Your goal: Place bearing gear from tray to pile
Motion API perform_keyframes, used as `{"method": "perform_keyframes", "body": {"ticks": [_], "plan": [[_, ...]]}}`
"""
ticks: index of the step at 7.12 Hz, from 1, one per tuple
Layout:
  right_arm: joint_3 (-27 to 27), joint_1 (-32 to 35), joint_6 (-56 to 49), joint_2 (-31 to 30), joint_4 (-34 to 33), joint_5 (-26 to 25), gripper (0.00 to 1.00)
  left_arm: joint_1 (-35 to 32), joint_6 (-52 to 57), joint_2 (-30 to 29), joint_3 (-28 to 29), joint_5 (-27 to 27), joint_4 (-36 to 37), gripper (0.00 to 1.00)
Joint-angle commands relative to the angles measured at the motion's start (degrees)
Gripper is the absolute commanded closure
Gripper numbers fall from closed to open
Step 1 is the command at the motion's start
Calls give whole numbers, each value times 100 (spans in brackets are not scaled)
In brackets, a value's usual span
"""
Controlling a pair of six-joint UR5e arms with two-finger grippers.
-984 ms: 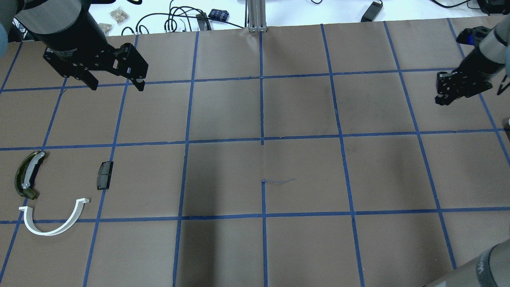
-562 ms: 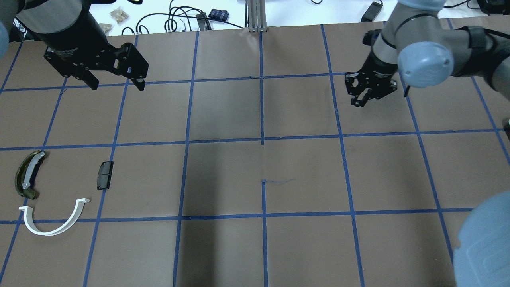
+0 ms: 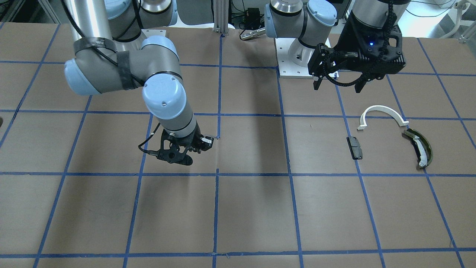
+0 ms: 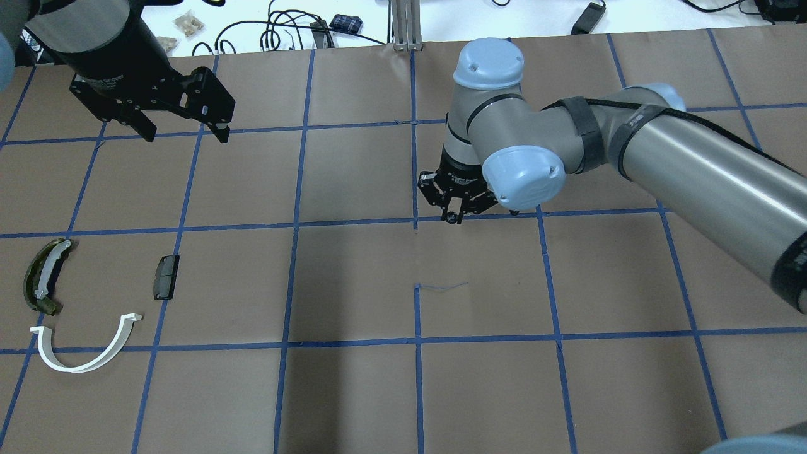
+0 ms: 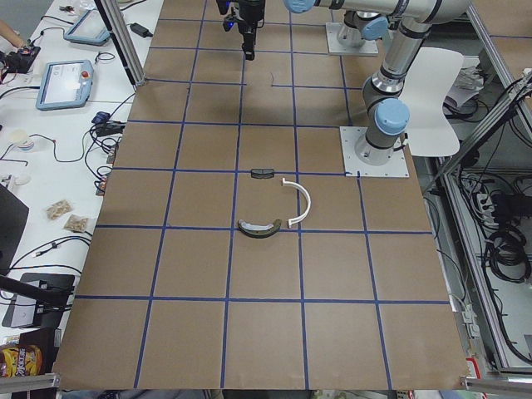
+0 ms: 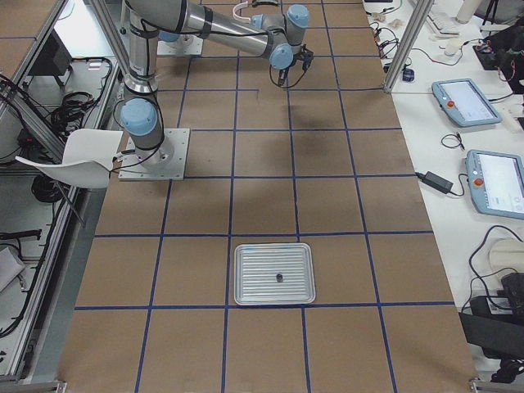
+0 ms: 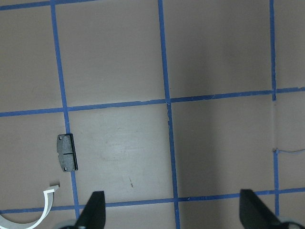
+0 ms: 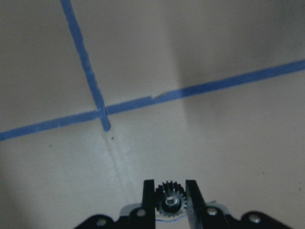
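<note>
Right wrist-mounted: the right end effector (image 8: 170,185) grips the small dark toothed bearing gear (image 8: 172,202). Overhead exterior: it hangs midway between the worktop's (image 4: 353,403) side edges; the pile (image 4: 166,277), with its thin white half-ring arc (image 4: 74,369), lies by the left edge. Best carried level and released low there. The left end effector (image 4: 186,136) gapes empty.

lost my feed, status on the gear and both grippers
Right gripper shut on bearing gear, mid-table. Left gripper open, empty. Nothing seen between gear and pile.

One small dark toothed gear (image 8: 172,193), one silver metal tray (image 6: 246,274), one tiny dark bit (image 6: 279,277) on it, one thin white half-ring (image 4: 80,369), one dark grey block (image 4: 166,277), one olive-green curved piece (image 4: 43,272).
</note>
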Motion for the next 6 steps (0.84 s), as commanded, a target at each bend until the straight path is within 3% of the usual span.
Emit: {"method": "perform_keyframes", "body": {"ticks": [1,5,6], "plan": [[520,555,452,112,-896,-1,100,-7,0,-9,-19,4,34,0],[495,741,621,375,-1287,17,100,2,0,-9,7,-22,34,0],[530,741,551,401,-1644,-44,7,2,9,8,7,4,34,0]]}}
